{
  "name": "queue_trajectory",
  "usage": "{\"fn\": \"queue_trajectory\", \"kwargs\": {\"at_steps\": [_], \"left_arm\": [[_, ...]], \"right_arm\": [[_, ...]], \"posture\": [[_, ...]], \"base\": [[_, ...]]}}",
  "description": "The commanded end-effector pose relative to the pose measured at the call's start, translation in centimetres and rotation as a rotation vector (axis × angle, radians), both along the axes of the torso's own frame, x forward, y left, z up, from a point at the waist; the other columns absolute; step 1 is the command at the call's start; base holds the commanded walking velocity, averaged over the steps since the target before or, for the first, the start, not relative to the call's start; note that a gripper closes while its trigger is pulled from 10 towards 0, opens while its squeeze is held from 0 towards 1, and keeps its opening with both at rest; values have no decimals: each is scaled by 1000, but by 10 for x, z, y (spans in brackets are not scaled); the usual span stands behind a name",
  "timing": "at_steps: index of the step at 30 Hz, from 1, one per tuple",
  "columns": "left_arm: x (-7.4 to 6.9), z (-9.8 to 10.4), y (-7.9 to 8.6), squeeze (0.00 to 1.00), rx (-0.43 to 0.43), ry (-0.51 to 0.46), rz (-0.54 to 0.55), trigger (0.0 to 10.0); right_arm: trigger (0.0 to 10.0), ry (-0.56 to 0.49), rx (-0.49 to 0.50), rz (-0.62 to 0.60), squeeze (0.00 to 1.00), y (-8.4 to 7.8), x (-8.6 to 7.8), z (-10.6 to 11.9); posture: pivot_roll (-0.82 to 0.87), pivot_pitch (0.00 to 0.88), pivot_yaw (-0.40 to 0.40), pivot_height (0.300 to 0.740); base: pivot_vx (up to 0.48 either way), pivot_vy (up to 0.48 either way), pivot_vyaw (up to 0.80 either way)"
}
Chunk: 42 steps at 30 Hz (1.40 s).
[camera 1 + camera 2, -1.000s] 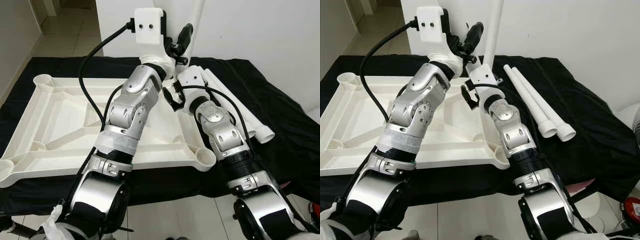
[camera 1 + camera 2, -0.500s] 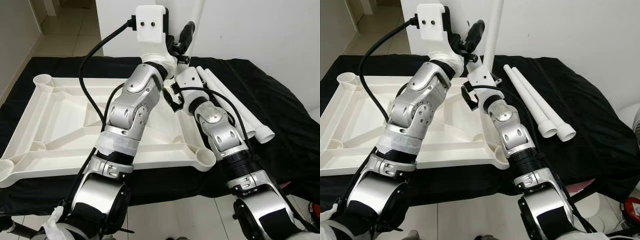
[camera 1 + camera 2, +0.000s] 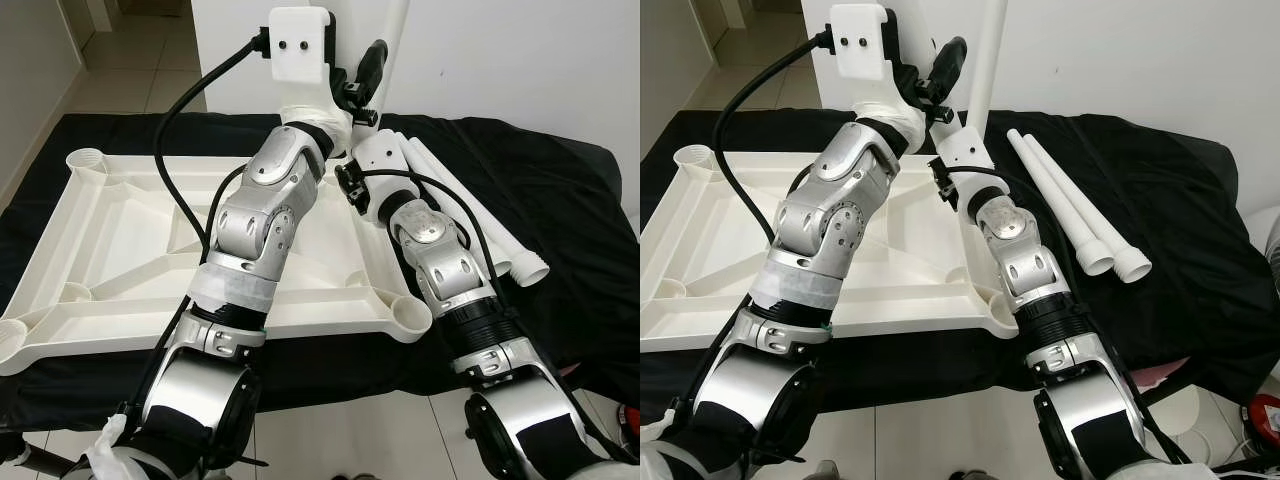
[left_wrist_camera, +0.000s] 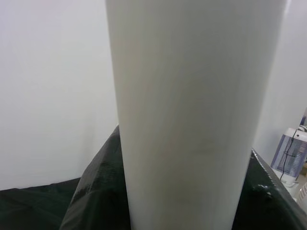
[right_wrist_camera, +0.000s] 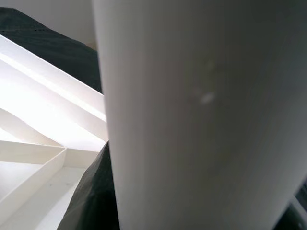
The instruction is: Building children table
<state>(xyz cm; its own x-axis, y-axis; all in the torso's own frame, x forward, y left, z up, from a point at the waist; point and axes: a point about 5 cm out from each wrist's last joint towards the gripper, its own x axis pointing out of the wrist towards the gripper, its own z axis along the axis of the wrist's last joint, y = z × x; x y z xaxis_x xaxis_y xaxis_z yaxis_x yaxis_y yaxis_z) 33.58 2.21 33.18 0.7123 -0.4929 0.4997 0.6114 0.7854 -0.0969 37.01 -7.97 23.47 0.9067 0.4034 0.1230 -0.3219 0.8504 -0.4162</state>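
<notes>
- Two silver arms are seen in the left eye view, raised over an upturned white tabletop [image 3: 120,250] that lies on a black cloth [image 3: 560,210]. A white table leg [image 3: 395,40] is held upright at the tabletop's far right corner. The left tool [image 3: 368,72] is placed high against this leg, one black finger [image 3: 372,62] showing beside it; the right tool [image 3: 352,185] is placed lower on the same leg, just above the tabletop. How far either tool is spread cannot be told.
- Two spare legs [image 3: 1080,215] are shown in the right eye view, lying side by side on the cloth to the right of the tabletop, their flared ends toward the robot. Round sockets are seen at the tabletop's corners, one [image 3: 695,157] at the far left. A black cable [image 3: 750,100] is looped from the left wrist's white housing [image 3: 865,40] down across the left arm.
- One broad white cylinder, the upright leg [image 4: 192,115], is seen very close in the left wrist view, with black cloth and a white wall behind it.
- Much the same leg surface [image 5: 201,120] is seen in the right wrist view, with the tabletop's ribbed underside [image 5: 33,143] beside it.
</notes>
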Motion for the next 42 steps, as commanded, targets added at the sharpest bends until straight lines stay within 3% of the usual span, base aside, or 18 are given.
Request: {"fn": "queue_trajectory", "kwargs": {"at_steps": [1, 5, 6, 7, 20, 21, 22, 27, 32, 35, 42], "left_arm": [[-6, 1, -9, 0, 14, -12, -40, 10000], [-7, 2, -11, 0, 14, -17, -51, 10000], [-7, 2, -11, 341, -9, -5, -70, 10000], [-7, 2, -10, 1000, -28, 1, -83, 10000], [-9, 2, -5, 1000, -64, 23, -109, 10000], [-9, 3, -4, 690, -77, 27, -115, 10000], [-9, 3, -2, 0, -93, 31, -122, 10000], [-10, 3, 5, 0, -153, 50, -144, 10000], [-9, -1, 12, 0, -158, 59, -135, 10000], [-8, -7, 21, 0, -205, 99, -140, 10000], [-9, -24, 33, 0, -141, 97, -77, 10000]], "right_arm": [[0, 19, 22, -16, 0, 0, 2, 2], [0, 23, 38, -20, 0, 1, 2, 1], [9922, 21, 34, -33, 0, 2, 3, 1], [10000, 23, 40, -36, 0, 3, 3, 0], [10000, 81, 174, -83, 0, 2, 4, -6], [10000, 88, 208, -104, 0, -1, 5, -6], [10000, 92, 247, -135, 0, -6, 6, -5], [10000, 110, 346, -212, 0, -20, 9, -6], [10000, 113, 405, -218, 0, -27, 7, -8], [10000, 110, 442, -224, 0, -33, 2, -11], [10000, 90, 449, -241, 0, -39, -10, -24]], "posture": [[60, 16, -65, 740], [60, 22, -59, 740], [60, 22, -59, 740], [60, 22, -59, 740], [61, 34, -60, 740], [61, 34, -60, 740], [61, 35, -59, 740], [60, 39, -58, 740], [60, 43, -61, 740], [57, 44, -60, 740], [58, 45, -61, 740]], "base": [[0, 0, 0], [0, 0, 0], [0, 0, 0], [0, 0, 0], [0, 0, 0], [0, 0, 0], [0, 0, 0], [0, 0, 0], [0, 0, 0], [0, 0, 0], [0, 0, 0]]}}
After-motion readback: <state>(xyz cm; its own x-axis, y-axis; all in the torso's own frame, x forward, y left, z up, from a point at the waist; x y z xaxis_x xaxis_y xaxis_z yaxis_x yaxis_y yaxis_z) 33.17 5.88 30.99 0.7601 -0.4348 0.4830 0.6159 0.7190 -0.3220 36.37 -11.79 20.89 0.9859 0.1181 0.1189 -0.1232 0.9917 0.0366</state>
